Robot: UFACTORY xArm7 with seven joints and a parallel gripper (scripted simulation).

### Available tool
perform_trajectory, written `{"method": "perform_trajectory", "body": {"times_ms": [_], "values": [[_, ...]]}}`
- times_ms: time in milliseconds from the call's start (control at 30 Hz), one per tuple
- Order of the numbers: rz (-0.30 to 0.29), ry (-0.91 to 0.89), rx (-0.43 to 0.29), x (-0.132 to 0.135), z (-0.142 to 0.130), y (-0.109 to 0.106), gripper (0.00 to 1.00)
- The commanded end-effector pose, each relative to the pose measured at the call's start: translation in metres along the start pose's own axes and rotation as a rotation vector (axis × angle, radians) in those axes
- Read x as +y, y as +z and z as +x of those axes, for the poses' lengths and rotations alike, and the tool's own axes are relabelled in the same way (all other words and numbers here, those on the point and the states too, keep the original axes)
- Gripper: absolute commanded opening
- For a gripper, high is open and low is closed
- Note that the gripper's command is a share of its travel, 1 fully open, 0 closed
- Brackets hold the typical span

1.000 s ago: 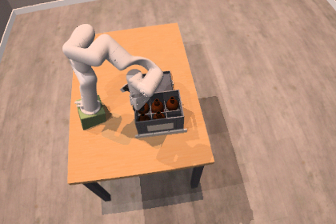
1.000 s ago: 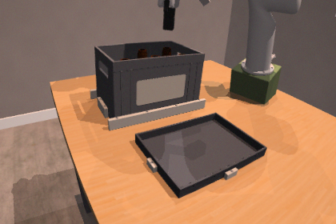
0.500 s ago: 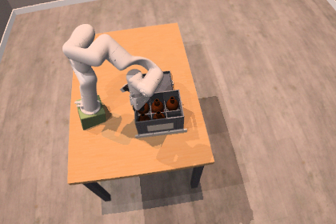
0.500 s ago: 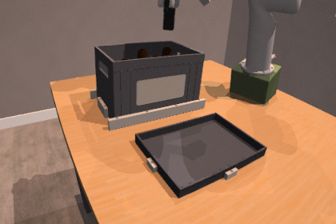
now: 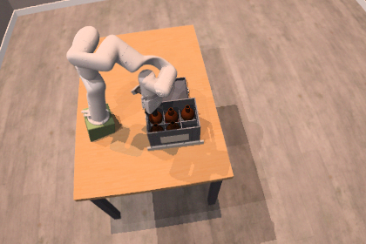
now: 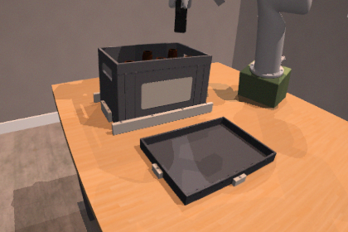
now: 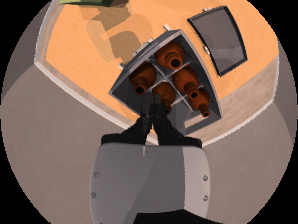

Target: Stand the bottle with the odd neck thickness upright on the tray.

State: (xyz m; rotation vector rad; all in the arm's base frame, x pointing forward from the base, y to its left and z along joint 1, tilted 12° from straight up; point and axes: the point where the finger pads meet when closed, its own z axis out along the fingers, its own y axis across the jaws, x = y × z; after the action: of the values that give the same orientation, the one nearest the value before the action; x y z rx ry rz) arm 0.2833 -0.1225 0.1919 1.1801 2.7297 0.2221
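Gripper point(image 6: 180, 28) is pinched fully closed on nothing, hanging top-center of the exterior view straight above the crate point(image 6: 124, 84) — the bottles point(image 5: 171, 114) stand necks-up directly below, all five I think, with the tray point(image 6: 253, 141) down at lower right.

Brown bottles point(image 5: 171, 114) are seen in a dark grey crate point(image 6: 124, 82) with a pale panel; a dark grey tray point(image 6: 265, 152) lies on the orange table point(image 6: 290, 194).

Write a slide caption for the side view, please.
White arm's closed gripper hovers empty above dark grey bottle crate; shallow dark tray waits.
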Motion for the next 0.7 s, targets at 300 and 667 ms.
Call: {"method": "perform_trajectory", "body": {"times_ms": [300,667], "values": [[0.009,0.009,-0.018,0.037,0.041,0.002,0.0],[0.009,0.009,-0.018,0.037,0.041,0.002,0.65]]}}
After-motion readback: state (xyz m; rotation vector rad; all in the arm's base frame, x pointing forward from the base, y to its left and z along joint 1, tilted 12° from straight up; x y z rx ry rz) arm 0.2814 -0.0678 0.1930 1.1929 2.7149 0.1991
